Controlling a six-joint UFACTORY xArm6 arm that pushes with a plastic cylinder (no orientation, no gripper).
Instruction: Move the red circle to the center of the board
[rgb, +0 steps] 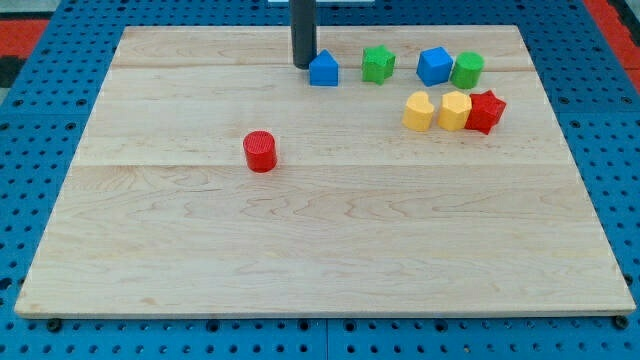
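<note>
The red circle (260, 151) is a short red cylinder standing alone on the wooden board (320, 250), left of the board's middle. My tip (303, 65) is at the view's top, well above and a little right of the red circle. The tip stands just left of a blue house-shaped block (323, 69), close to it or touching; I cannot tell which.
At the view's top right are a green star-like block (378, 64), a blue block (434, 66) and a green cylinder (467, 70). Below them lie a yellow heart-like block (418, 111), a yellow block (454, 110) and a red star-like block (486, 111), side by side.
</note>
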